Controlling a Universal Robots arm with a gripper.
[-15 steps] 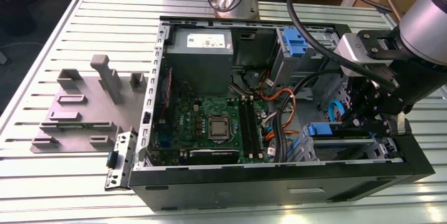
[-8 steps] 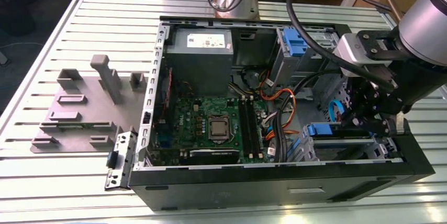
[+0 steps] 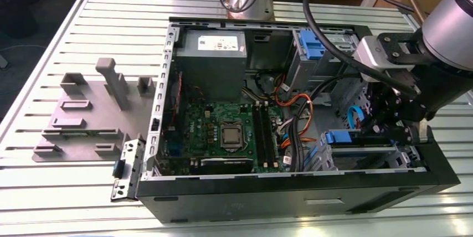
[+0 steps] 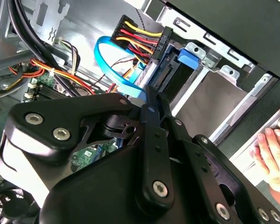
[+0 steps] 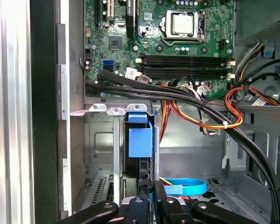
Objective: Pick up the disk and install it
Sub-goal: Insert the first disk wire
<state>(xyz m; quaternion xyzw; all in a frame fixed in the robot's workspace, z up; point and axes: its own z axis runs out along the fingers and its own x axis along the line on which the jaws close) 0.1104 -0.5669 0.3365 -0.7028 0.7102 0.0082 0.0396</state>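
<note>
Disk (image 5: pixel 140 142) sits in the computer case's (image 3: pixel 296 195) bay.

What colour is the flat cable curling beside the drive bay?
Light blue. The flat cable shows best in the second wrist view, looping beside the black connector.

I can see part of the disk's (image 5: pixel 140 142) body; its blue tab pokes from the bay. The hand (image 4: pixel 273 156) is cut off by the edge.
</note>
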